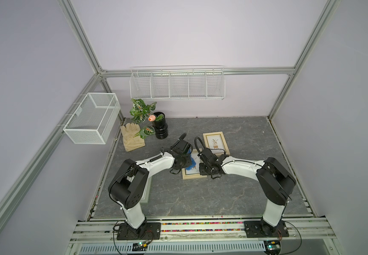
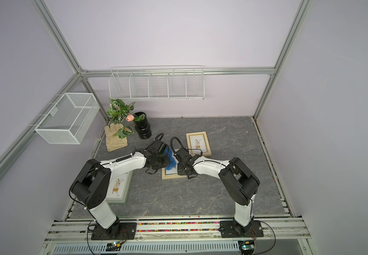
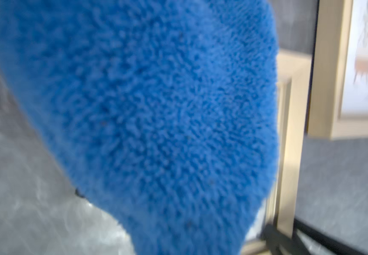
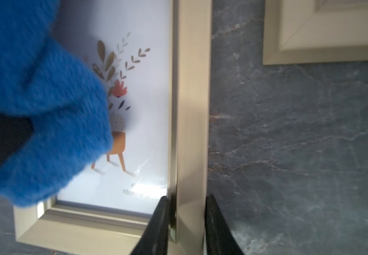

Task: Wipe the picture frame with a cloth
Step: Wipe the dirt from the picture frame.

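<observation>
Right wrist view has the picture frame point(image 4: 192, 110) lying flat on the grey marbled worktop point(image 4: 289, 143), its pale wooden border around a print of a potted plant on a stand. The cloth point(image 4: 46, 110), plush and royal blue, is bunched on the glass and covers the print's half away from this camera's arm. A black shape shows in its folds. The right hand point(image 4: 186, 209) is narrowly open, one finger on the glass side and one on the outer side of the border rail, clamped on that rail near a corner. In the left wrist view the cloth point(image 3: 156, 110) fills most of the picture, blurred and close. In a top view the left hand point(image 1: 184, 163) is closed tight on the cloth, which hangs from it onto the frame's left half, about mid-worktop between the two arms. A second pale frame point(image 1: 207, 136) lies just beyond, close but apart. A grey-green frame point(image 2: 128, 189) lies partly under the left arm. Farther back on the left are a beige glove point(image 1: 132, 138) and a black vase point(image 1: 161, 130) of leaves with a pink flower. A mesh basket point(image 1: 92, 119) and a wire rack point(image 1: 176, 85) hang on the walls.
</observation>
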Controlling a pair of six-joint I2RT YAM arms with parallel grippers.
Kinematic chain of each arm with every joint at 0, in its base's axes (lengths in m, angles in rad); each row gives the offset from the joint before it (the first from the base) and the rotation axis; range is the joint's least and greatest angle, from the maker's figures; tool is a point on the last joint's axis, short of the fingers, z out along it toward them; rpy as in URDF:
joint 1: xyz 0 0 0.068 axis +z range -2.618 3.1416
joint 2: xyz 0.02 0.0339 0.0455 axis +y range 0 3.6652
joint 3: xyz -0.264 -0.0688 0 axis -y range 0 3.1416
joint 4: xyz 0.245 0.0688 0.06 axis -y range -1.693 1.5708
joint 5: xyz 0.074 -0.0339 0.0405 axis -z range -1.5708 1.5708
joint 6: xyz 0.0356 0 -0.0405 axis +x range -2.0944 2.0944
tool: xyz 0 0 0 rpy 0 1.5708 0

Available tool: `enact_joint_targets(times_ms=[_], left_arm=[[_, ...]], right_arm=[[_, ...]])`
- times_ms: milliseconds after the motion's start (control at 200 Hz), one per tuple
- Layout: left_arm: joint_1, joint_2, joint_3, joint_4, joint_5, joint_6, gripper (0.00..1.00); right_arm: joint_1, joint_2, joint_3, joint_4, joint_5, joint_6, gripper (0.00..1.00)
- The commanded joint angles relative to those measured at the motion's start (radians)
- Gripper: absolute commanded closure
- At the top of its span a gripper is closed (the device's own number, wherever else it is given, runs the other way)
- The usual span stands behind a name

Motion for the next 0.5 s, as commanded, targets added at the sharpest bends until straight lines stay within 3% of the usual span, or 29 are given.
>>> enact_joint_targets(times_ms=[0,180,355,495], left_arm=[[0.058,0.083,0.100,-0.067,-0.055,0.054,1.00],[-0.020,0.057,0.079,-0.108,-0.046,0.048,1.00],[-0.090,-0.089,-0.143,-0.085,0.009,-0.091,1.00],[-0.114,-0.123,-0.198,-0.049,0.048,-0.141,1.00]], right_arm=[[-0.005,0.056,-0.023,-0.108,-0.017,0.021,0.77],[-0.006,0.064,-0.017,-0.105,-0.019,0.025,0.77],[-0.006,0.075,-0.014,-0.102,-0.022,0.022,0.77],[-0.006,0.079,-0.013,-0.105,-0.023,0.022,0.77]])
